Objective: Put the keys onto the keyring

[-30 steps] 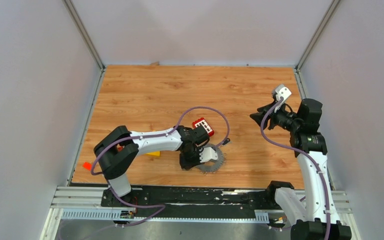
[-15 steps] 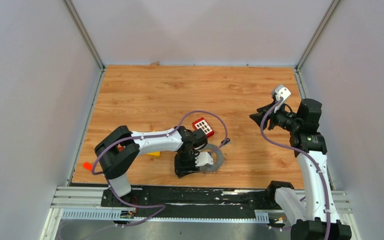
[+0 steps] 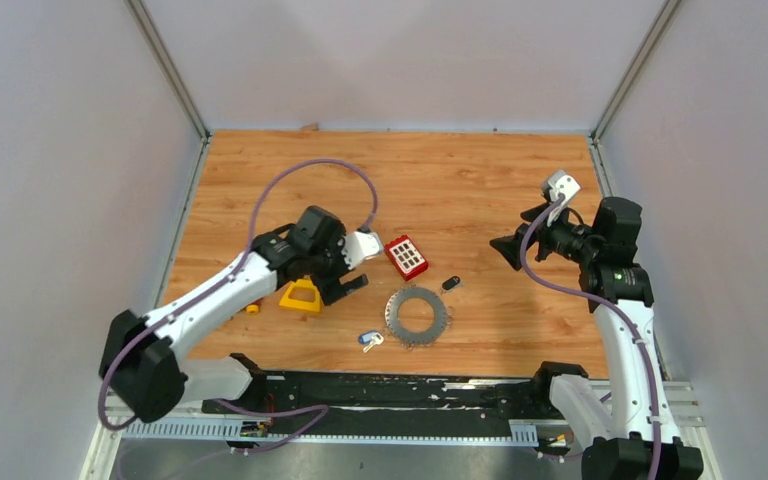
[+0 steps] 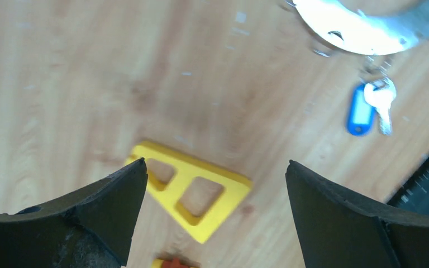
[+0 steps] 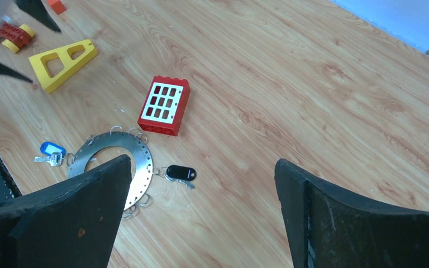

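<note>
The red block with white squares lies flat on the wooden tabletop, just beyond the far rim of the keyring. The yellow frame lies off to the left, right below my left claw. From the left wrist it shows in the gap between my fingers. A few small toy bits sit beside the frame, on its side away from the ring.

The keyring lies flat near the front of the tabletop, between my two arms, its rim fringed with little rings. The black key lies just off the ring's far right rim, its short blade pointing away from the ring. The blue key lies just off the near left rim, blue head and silvery blade side by side, its long axis roughly along the tabletop's front edge. Whether either key is hooked to the fringe I cannot tell.

My left claw hangs spread wide above the frame, holding nothing. My right claw is raised well to the right of the ring, fingers wide apart, empty.
</note>
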Controlling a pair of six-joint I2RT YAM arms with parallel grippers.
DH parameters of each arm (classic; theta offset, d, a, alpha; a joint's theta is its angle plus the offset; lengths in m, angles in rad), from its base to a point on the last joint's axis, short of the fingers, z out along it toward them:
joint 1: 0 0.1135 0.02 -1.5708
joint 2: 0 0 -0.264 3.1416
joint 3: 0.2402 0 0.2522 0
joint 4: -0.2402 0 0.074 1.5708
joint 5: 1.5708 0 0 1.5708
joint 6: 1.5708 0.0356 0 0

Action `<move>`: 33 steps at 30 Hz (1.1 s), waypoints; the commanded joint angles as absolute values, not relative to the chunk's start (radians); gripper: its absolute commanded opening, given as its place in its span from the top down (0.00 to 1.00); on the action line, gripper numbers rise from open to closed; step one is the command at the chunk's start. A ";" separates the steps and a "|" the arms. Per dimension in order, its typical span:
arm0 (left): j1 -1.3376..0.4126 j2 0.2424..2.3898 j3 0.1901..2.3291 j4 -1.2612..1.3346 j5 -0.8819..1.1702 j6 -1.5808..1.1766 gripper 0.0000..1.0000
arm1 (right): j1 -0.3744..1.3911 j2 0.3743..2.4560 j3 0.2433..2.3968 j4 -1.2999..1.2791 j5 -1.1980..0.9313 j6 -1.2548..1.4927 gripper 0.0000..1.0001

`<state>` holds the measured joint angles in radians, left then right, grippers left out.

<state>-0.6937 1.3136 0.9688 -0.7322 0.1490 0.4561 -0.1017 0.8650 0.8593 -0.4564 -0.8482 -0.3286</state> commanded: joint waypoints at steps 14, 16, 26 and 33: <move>-0.521 0.741 0.714 -0.081 -0.237 0.290 0.00 | -0.106 0.821 0.872 -0.422 -0.799 -0.323 0.00; -0.502 0.727 0.738 -0.116 -0.224 0.248 0.00 | -0.106 0.823 0.886 -0.415 -0.799 -0.283 0.00; -0.474 0.608 0.706 -0.085 -0.188 0.180 0.00 | -0.104 0.807 0.862 -0.348 -0.809 -0.221 0.00; -0.476 0.610 0.707 -0.114 -0.158 0.178 0.00 | -0.104 0.803 0.861 -0.349 -0.782 -0.222 0.00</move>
<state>-0.4816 0.6071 0.7040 -0.1371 -0.1787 0.2058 -0.1017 0.8181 0.8452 -0.3843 -0.7929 -0.2401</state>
